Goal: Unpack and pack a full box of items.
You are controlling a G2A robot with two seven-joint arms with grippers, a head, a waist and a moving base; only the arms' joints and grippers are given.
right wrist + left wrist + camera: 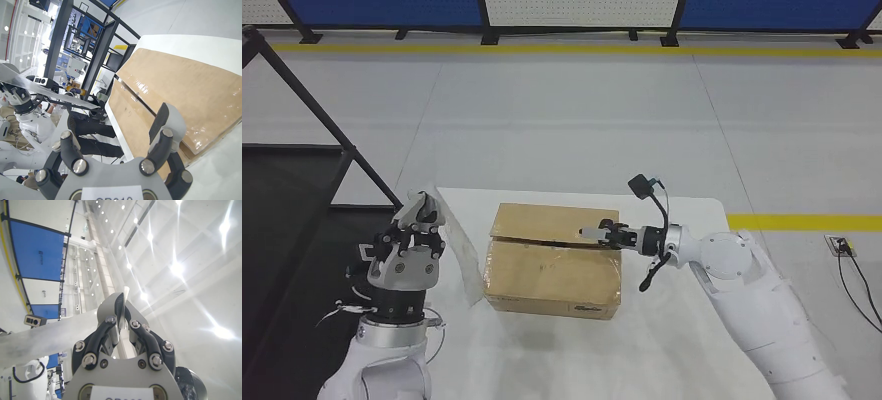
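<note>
One tan cardboard box, flaps down, glossy top

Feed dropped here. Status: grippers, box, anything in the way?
Left gripper jaws shut on tape, held high. Right gripper jaws open over box. Flaps down, nothing blocking.

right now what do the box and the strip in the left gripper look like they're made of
The box looks like brown cardboard, matte, judging by its flat tan flaps; the glossy patches near the seam are probably clear tape or film. The strip is likely thin clear plastic tape: a flat, translucent, greyish band pinched in the left gripper.
</note>
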